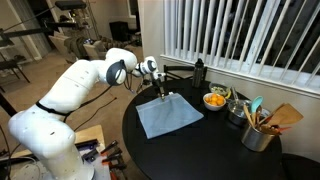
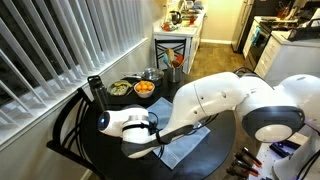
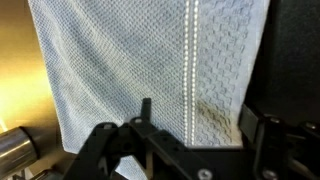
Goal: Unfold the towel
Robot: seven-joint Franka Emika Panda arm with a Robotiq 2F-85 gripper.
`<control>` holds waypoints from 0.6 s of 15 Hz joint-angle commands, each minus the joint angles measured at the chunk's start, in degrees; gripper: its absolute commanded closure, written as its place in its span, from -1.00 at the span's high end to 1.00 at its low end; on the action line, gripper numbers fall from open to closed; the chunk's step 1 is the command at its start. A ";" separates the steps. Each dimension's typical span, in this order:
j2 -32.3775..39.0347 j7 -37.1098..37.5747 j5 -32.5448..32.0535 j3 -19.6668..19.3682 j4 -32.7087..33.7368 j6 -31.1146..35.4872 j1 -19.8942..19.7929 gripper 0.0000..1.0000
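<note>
The towel (image 1: 168, 116) is a pale blue-grey cloth lying flat on the round black table (image 1: 200, 150). It also shows in an exterior view (image 2: 190, 148), partly hidden by the arm, and it fills the wrist view (image 3: 130, 60) with its waffle weave and a white stripe. My gripper (image 1: 163, 93) is down at the towel's far edge. In the wrist view its jaws (image 3: 200, 120) stand wide apart over the towel's edge, open, with cloth lying between them. The orange-filled bowl (image 1: 214, 100) sits beside the towel, and shows in an exterior view (image 2: 145, 89).
A black bottle (image 1: 199, 70) stands at the table's back by the window blinds. A metal pot of utensils (image 1: 258, 132) stands near the table edge. A bowl of greens (image 2: 120, 88) and a small pot (image 2: 152, 73) sit near the orange-filled bowl.
</note>
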 commanded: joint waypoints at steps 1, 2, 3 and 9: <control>0.00 -0.74 0.06 0.02 0.17 -1.67 0.16 0.08; -0.02 -0.75 -0.04 -0.02 0.27 -1.82 0.26 -0.06; -0.11 -0.78 -0.10 -0.03 0.33 -1.85 0.35 -0.19; -1.11 -1.16 0.23 0.47 0.04 -0.84 0.22 -0.85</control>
